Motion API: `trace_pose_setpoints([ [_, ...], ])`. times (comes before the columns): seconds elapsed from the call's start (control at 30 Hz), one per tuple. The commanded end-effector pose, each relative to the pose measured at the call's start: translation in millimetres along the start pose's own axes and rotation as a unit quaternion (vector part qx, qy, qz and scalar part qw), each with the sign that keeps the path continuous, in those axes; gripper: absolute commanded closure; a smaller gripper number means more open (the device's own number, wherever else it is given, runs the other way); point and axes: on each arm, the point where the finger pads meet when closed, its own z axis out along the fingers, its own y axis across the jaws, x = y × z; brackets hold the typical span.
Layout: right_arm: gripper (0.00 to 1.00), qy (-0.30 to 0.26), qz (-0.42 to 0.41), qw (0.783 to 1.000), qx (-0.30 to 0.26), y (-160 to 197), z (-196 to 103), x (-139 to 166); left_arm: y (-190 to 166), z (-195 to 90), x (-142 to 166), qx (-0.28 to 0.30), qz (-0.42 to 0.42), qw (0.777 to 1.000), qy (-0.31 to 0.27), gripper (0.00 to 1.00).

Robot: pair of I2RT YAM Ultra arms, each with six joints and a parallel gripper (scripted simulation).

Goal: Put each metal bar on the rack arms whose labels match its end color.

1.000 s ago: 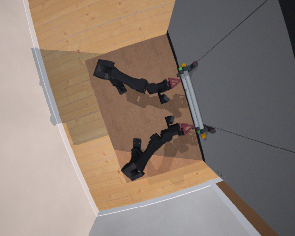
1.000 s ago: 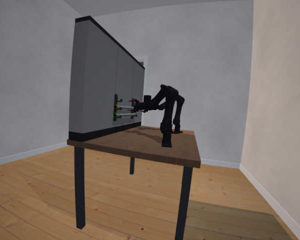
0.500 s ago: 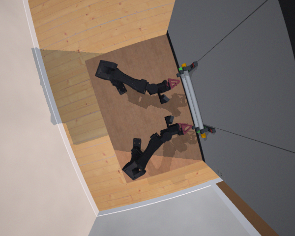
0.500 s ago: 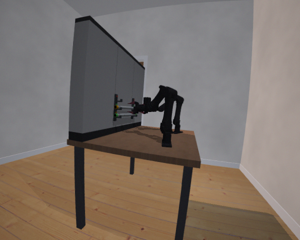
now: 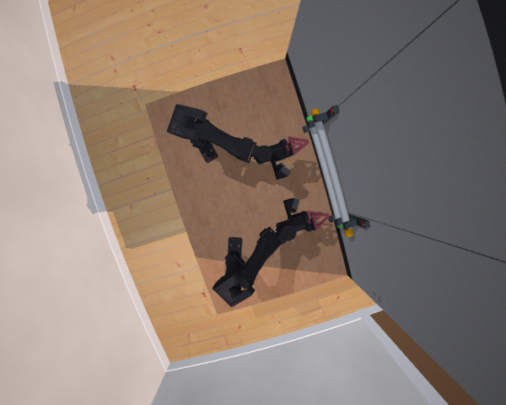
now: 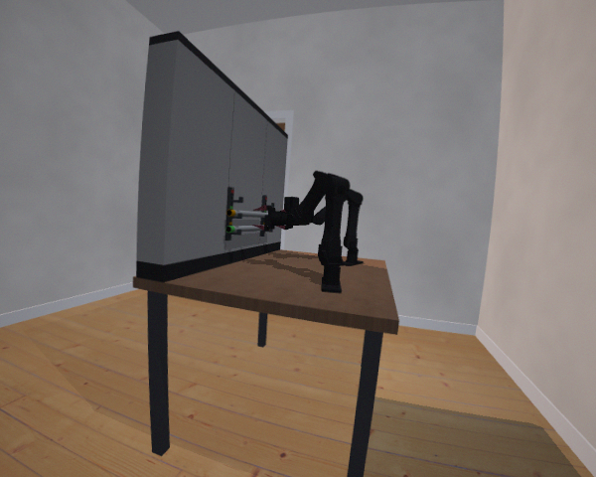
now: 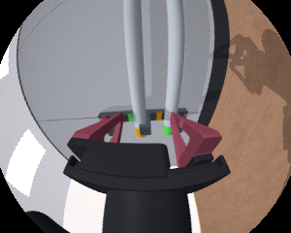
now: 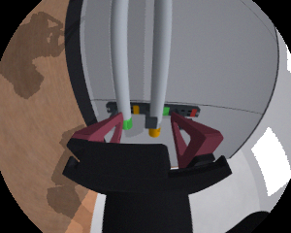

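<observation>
The orange-ended bar (image 5: 334,174) (image 6: 249,214) (image 7: 136,63) (image 8: 160,58) lies on the middle pair of rack arms, under the green labels (image 7: 131,117) (image 8: 166,111). The green-ended bar (image 5: 325,174) (image 7: 176,63) (image 8: 120,58) lies on the lowest pair, under the orange labels (image 7: 159,116) (image 8: 136,110). The top pair, with red labels (image 7: 104,116) (image 8: 194,113), holds no bar. My left gripper (image 5: 308,141) (image 7: 146,116) and right gripper (image 5: 328,216) (image 8: 147,115) are open, holding nothing, near opposite bar ends. In each wrist view the orange-ended bar shows between the fingertips; one fingertip overlaps the green-ended bar. Contact is unclear.
The rack is fixed on the grey wall panel (image 5: 401,174) (image 6: 201,154) behind the brown table (image 5: 227,204) (image 6: 288,292). A top rack arm (image 6: 240,199) sticks out above the orange-ended bar. The two robot arms stand apart.
</observation>
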Motion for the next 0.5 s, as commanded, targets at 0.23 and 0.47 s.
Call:
trace_pose_setpoints([
  [0.23,0.26,-0.001,0.015,1.000,0.025,-19.6,15.8,0.5,15.8,15.9,0.8,-0.020,-0.018,1.000,0.001,0.26],
  [0.47,0.26,-0.001,0.015,1.000,0.025,-20.1,25.4,0.5,16.1,25.5,0.9,-0.020,-0.018,1.000,0.001,0.26],
])
